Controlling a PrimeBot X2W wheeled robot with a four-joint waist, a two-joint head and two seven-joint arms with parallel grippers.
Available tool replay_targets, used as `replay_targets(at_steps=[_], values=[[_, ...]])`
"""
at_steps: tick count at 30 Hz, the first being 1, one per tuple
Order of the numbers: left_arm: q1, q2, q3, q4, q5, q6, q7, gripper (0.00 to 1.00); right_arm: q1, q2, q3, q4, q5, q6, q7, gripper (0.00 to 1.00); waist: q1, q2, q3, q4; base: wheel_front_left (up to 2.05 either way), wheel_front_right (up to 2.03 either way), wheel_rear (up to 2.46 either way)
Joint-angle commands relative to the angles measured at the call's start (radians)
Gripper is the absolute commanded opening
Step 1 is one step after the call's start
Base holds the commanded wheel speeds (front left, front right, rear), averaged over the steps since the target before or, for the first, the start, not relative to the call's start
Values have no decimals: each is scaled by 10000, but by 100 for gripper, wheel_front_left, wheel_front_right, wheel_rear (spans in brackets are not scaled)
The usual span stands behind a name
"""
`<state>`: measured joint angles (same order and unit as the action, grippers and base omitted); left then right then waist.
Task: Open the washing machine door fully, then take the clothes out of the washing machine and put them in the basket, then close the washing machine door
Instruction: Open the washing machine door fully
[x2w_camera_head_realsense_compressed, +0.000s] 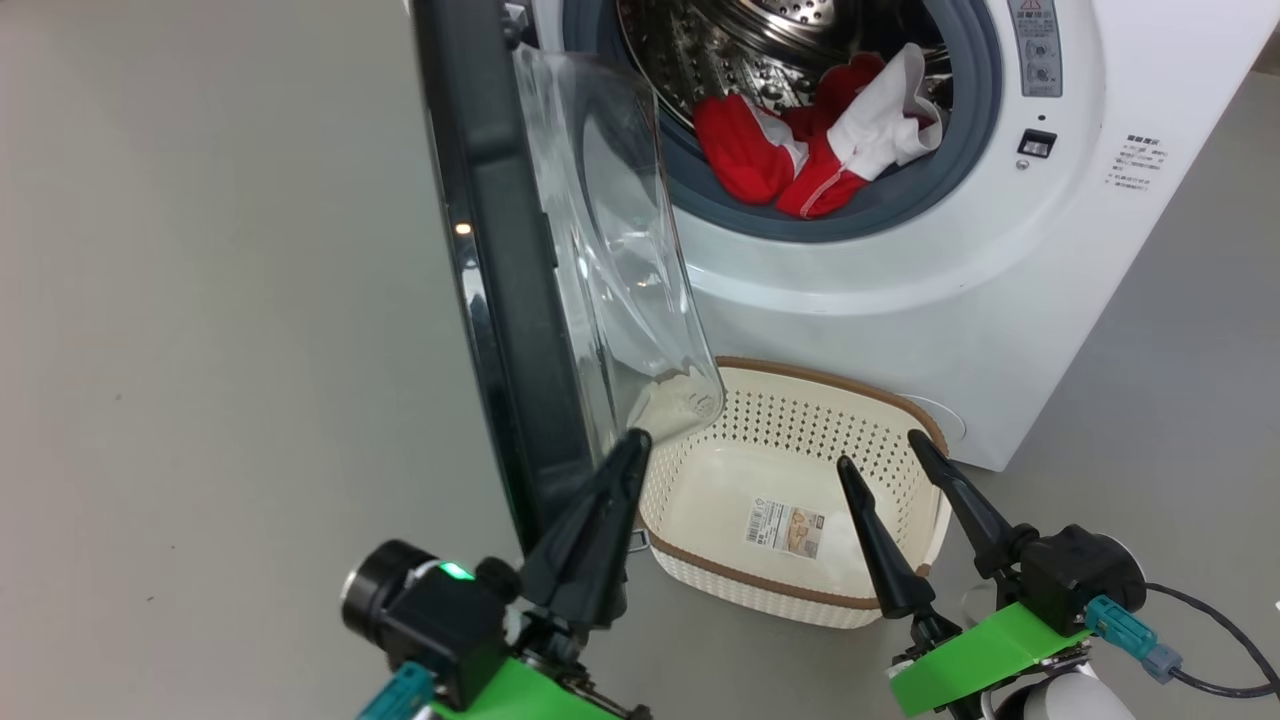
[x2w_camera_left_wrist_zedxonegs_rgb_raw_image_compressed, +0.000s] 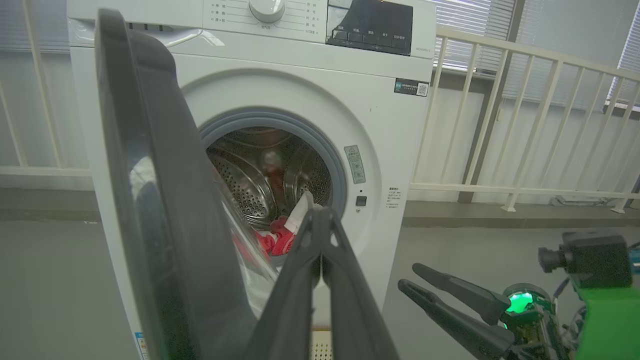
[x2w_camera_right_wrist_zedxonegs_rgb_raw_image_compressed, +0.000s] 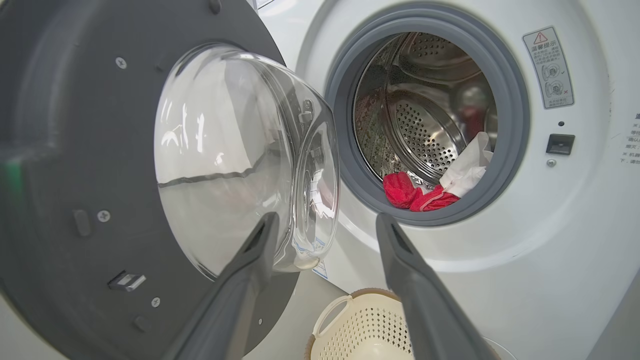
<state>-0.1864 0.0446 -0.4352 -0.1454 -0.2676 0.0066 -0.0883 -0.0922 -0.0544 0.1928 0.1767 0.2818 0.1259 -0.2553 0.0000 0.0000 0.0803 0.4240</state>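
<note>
**Head view:** light is even and diffuse. Shadows on the floor (x2w_camera_head_realsense_compressed: 200, 350) are soft and faint. One small glint sits on the rim of the door (x2w_camera_head_realsense_compressed: 490, 250).

**Left wrist view:** dimmer, with daylight entering through the blinds (x2w_camera_left_wrist_zedxonegs_rgb_raw_image_compressed: 470, 30) at upper right. The door edge and the fingers (x2w_camera_left_wrist_zedxonegs_rgb_raw_image_compressed: 295, 300) are out of focus. The railing (x2w_camera_left_wrist_zedxonegs_rgb_raw_image_compressed: 500, 189) bends with lens distortion.

**Right wrist view:** bright. The glass window (x2w_camera_right_wrist_zedxonegs_rgb_raw_image_compressed: 225, 150) carries streaked reflections, and the drum (x2w_camera_right_wrist_zedxonegs_rgb_raw_image_compressed: 425, 135) shows bright spots. A green tint at the left edge is possibly a reflected lamp.
</note>
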Motion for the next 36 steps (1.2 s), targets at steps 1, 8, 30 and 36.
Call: replay_targets(at_steps=[1,8,30,36], values=[[-371,72,245,-169,-46,-77,54,0,-354,41,208,-231,-13,48,-65,100,0,0,60,-62,0,0,0],[-411,65,-98,613,-340,201,562,0,-444,41,140,-224,-58,48,-65,100,0,0,207,-227,0,0,0],[-56,291,311,1154,-374,1208,378,0,-259,41,12,-125,-35,48,-65,100,0,0,-82,196,0,0,0],[208,490,628,974,-503,1430,382,0,-192,41,-13,-123,-42,48,-65,100,0,0,-152,346,0,0,0]])
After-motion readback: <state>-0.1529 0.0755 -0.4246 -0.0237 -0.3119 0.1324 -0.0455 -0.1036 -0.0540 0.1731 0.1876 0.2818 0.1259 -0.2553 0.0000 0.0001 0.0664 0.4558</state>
